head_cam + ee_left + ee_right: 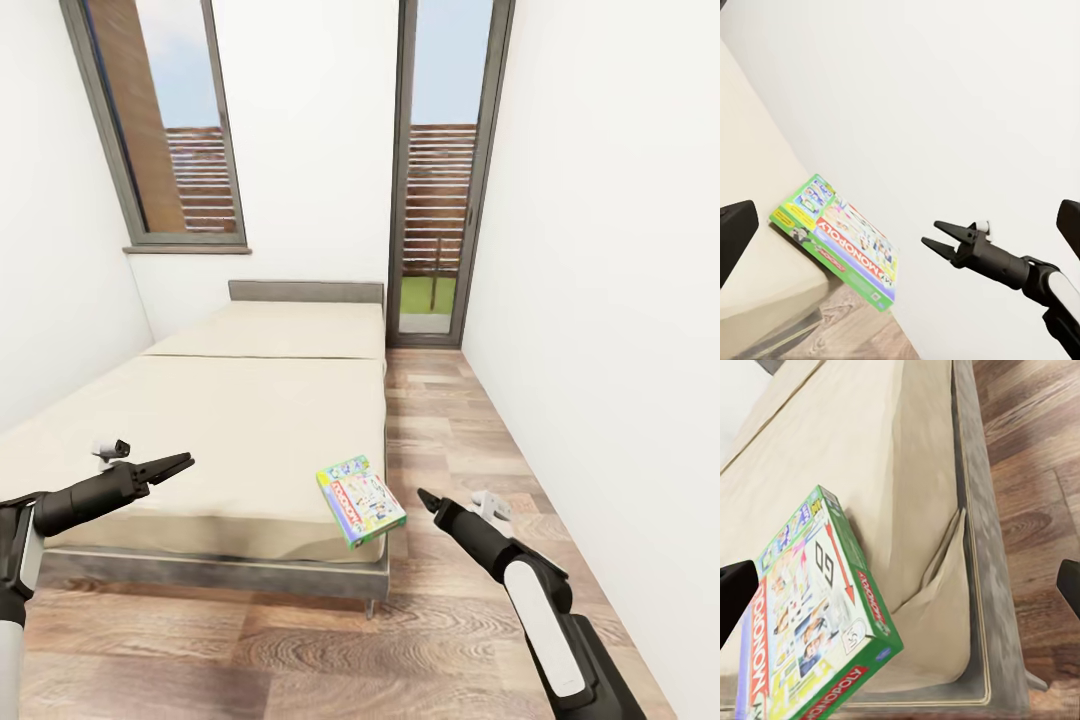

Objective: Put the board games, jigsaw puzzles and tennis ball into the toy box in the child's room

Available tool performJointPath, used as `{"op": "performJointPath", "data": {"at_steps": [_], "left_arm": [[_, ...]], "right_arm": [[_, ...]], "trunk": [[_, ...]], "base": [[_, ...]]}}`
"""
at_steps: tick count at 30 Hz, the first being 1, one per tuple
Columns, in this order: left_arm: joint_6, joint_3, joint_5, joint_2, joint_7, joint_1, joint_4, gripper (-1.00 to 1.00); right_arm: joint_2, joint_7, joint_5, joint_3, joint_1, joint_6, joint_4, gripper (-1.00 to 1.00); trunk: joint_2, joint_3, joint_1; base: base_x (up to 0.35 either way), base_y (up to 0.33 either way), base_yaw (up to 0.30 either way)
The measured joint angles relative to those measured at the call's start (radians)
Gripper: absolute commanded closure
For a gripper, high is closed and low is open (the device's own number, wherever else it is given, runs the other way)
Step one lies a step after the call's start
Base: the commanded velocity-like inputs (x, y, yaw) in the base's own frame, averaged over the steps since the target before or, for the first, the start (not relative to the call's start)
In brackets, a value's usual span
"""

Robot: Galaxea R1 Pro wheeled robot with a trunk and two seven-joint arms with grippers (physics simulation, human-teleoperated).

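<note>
Board game on bed corner, beside right gripper.

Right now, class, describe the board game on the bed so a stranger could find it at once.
Find the wide beige bed under the window. At its near corner beside the wooden floor lies a flat board game, overhanging the mattress edge. Its green edges and pale cartoon lid set it apart from the plain bedding.

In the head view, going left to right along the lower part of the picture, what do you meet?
Left gripper → beige mattress of the bed → green-edged Monopoly board game at the bed's near right corner → right gripper → wooden floor → white right-hand wall.
</note>
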Motion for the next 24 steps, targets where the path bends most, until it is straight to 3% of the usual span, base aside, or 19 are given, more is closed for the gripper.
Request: {"op": "performJointPath", "data": {"at_steps": [16, 20, 24], "left_arm": [[-0.001, 0.000, 0.000, -0.001, 0.000, 0.000, 0.000, -1.00], [-0.001, 0.000, 0.000, 0.000, 0.000, 0.000, 0.000, -1.00], [-0.001, 0.000, 0.000, -0.001, 0.000, 0.000, 0.000, -1.00]], "right_arm": [[0.015, -0.002, -0.014, 0.000, 0.000, -0.007, 0.002, -1.00], [0.017, -0.003, -0.030, 0.000, 0.000, -0.007, 0.002, -1.00], [0.017, -0.003, -0.073, 0.001, 0.000, -0.009, 0.002, -1.00]], "trunk": [[0.000, 0.000, 0.000], [0.000, 0.000, 0.000], [0.000, 0.000, 0.000]], "base": [[-0.085, 0.033, 0.000], [-0.058, 0.034, 0.000], [-0.042, 0.016, 0.000]]}}
